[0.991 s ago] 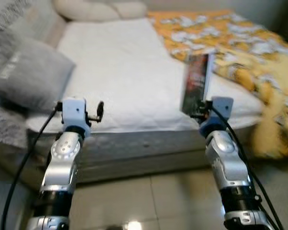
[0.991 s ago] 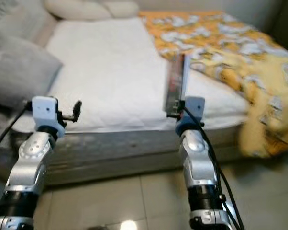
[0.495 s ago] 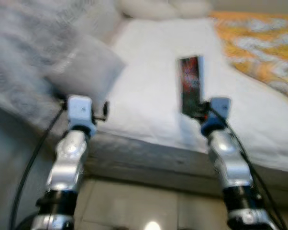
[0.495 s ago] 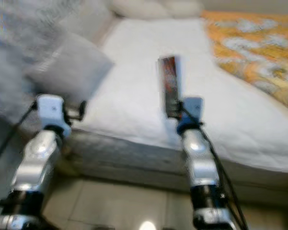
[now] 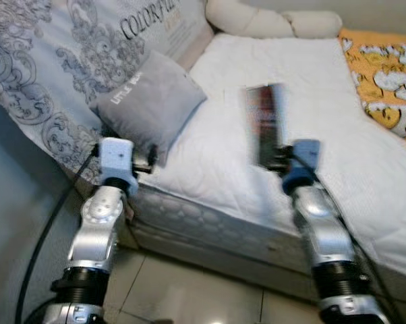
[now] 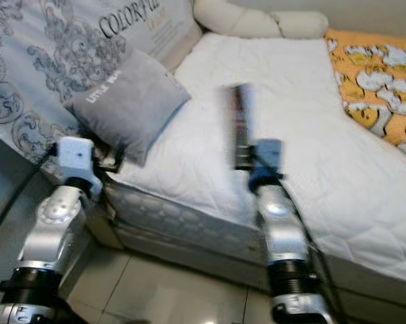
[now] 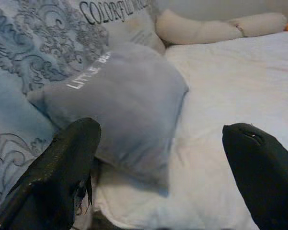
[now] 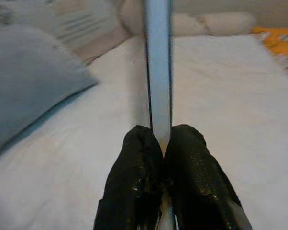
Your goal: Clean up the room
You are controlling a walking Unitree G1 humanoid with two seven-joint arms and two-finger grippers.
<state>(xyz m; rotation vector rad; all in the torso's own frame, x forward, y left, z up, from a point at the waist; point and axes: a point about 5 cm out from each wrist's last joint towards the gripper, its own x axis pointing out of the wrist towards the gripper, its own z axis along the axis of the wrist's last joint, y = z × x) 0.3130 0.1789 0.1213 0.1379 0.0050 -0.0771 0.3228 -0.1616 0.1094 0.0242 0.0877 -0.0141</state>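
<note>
While the head views faced the bed, the right gripper held a book upright above the white mattress, right of the grey pillow. By the left wrist view, the left gripper stood spread before that pillow. By the right wrist view, both fingers pinched the book's lower edge.

A bed with a white quilted mattress cover runs from 6 o'clock up toward 12 o'clock, a grey pillow printed with white lettering lying on its edge at 9 o'clock. Pale bolster cushions sit at 12 o'clock, an orange patterned blanket lies at 2 o'clock, and a grey ornamented fabric hangs at 10 o'clock
</note>
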